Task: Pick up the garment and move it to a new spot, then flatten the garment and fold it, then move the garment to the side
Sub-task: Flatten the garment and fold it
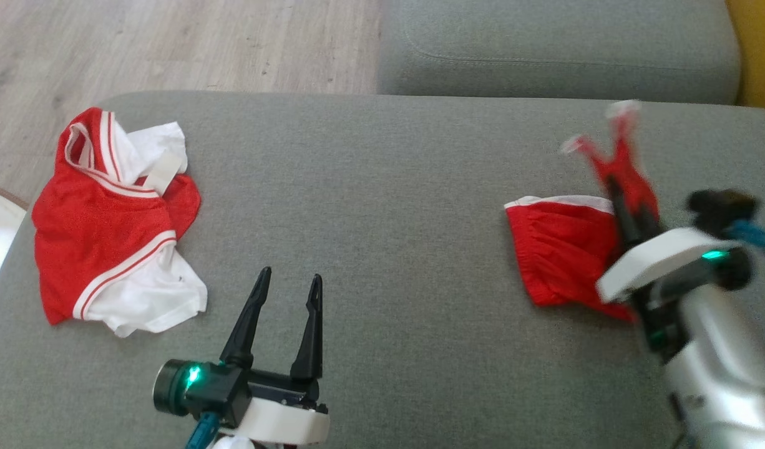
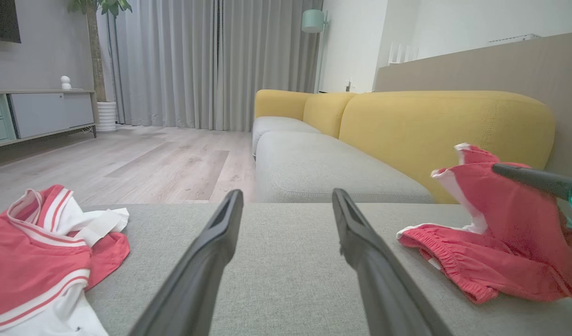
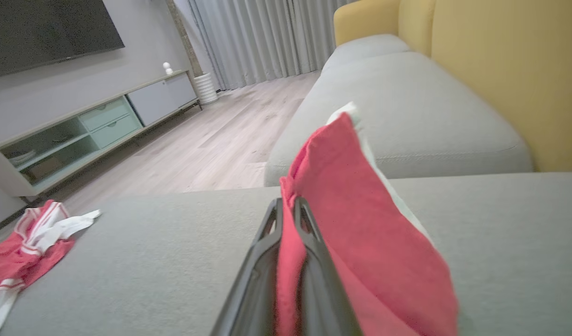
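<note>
My right gripper point(image 1: 616, 193) clamps the red shorts point(image 1: 557, 249), one end raised, at the grey cushion's point(image 1: 382, 187) right edge, while my left gripper point(image 1: 292, 280) hovers near its front edge, jaws apart.

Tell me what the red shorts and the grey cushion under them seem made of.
Red shorts: thin, soft knit fabric, probably synthetic; matte, it gathers at the white-edged waistband and folds limply in the right hand. Grey cushion: woven upholstery cloth, matte, with a fine visible weave.
</note>
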You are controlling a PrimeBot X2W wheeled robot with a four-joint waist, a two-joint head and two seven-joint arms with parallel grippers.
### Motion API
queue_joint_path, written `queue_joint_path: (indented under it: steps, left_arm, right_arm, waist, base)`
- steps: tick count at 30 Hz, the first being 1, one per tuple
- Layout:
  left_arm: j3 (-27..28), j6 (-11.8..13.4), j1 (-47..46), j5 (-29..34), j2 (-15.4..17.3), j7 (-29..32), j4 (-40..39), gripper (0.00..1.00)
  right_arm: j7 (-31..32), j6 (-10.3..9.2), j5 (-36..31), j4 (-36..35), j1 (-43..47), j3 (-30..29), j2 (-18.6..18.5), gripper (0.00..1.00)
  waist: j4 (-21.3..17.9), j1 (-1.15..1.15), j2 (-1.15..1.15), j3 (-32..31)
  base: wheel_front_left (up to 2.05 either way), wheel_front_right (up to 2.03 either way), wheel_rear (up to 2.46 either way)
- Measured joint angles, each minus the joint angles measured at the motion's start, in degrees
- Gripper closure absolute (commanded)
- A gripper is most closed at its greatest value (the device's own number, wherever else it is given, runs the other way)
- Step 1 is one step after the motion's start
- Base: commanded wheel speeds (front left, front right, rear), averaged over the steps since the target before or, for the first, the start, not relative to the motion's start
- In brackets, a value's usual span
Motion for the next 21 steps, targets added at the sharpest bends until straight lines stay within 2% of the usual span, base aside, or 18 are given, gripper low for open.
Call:
queue_joint_path:
  steps: [4, 5, 6, 10, 14, 17, 21]
  left_arm:
    - [0.04, 0.10, 0.00, 0.00, 0.00, 0.00, 0.56, 0.00]
    - [0.09, 0.46, 0.00, 0.00, 0.00, 0.00, 0.66, 0.00]
    - [0.09, 0.52, 0.00, -0.01, 0.00, 0.00, 0.78, 0.00]
    - [0.44, 1.03, 0.45, -1.09, 0.00, 0.00, 1.11, 0.00]
    - [1.49, 1.93, 2.80, -2.03, 0.01, 0.00, 1.00, 0.00]
    - [2.94, 3.33, 4.11, -1.22, 0.03, 0.00, 0.31, 0.00]
    - [4.46, 4.08, 5.63, 0.97, 0.04, 0.00, -0.70, 0.00]
  right_arm:
    - [-0.18, 0.00, -0.74, 0.98, 1.55, 3.35, 5.06, 0.98]
    - [-0.19, 0.00, -0.90, 1.64, 2.22, 4.37, 6.14, 0.62]
    - [-0.19, 0.00, -0.90, 2.41, 2.91, 5.10, 6.99, 0.00]
    - [-4.09, 0.00, -1.04, 3.67, 6.55, 5.82, 7.88, 0.00]
    - [-8.58, 0.00, -3.38, 0.56, 9.45, 4.94, 6.08, 0.00]
    - [-10.32, 0.00, -7.28, -2.69, 12.10, 0.37, 3.82, 0.00]
    - [-10.60, 0.00, -11.17, -9.83, 18.22, -4.90, 3.78, 0.00]
  waist:
    - [0.90, 0.01, 0.00, -0.01]
    - [1.11, 0.01, 0.00, -0.09]
    - [1.28, 0.01, 0.00, -0.22]
    - [1.68, 0.01, 0.00, -1.59]
    - [1.43, 0.00, 0.00, -2.97]
    - [0.84, 0.00, 0.00, -3.86]
    - [-0.13, 0.00, 0.00, -5.08]
  base:
    - [0.00, 0.00, 0.00]
    - [0.00, 0.00, 0.00]
    - [0.00, 0.00, 0.00]
    - [0.00, 0.00, 0.00]
    - [0.00, 0.00, 0.00]
    - [0.00, 0.00, 0.00]
    - [0.00, 0.00, 0.00]
